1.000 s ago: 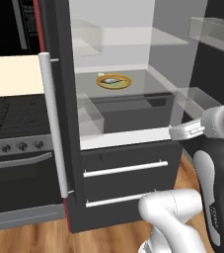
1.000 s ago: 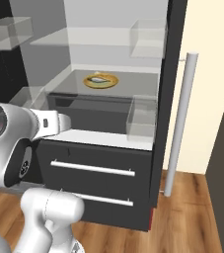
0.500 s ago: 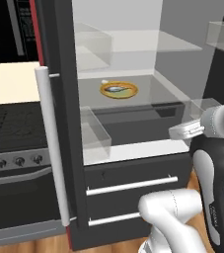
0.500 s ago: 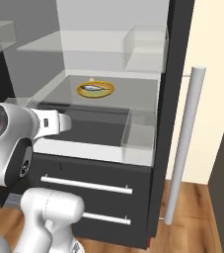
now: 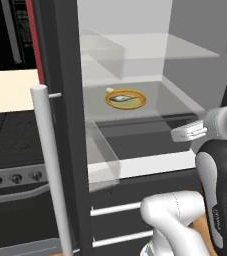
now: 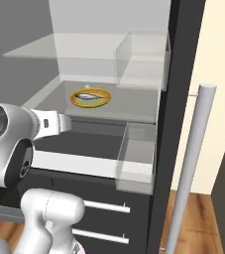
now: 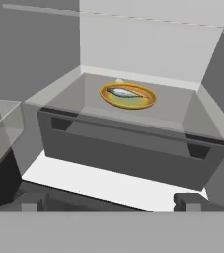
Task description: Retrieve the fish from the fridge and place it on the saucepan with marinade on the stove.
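A round plate [image 5: 126, 98] with a yellow rim sits far back on a glass shelf [image 5: 175, 102]. A dark bin [image 7: 128, 148] sits under it. Clear door bins [image 6: 138, 159] hang near. On the right, the floor [image 6: 193, 218] is brown wood.

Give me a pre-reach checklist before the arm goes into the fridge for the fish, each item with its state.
1. Fridge door open: ok.
2. Fish in sight, lying on the yellow plate on the glass shelf: ok.
3. Gripper jaws open and empty: ok.
4. Path from gripper to fish free of other things: ok.
5. Gripper at the fish: not ok, it is outside the fridge, above shelf level.
6. Saucepan ready on the stove: cannot tell.
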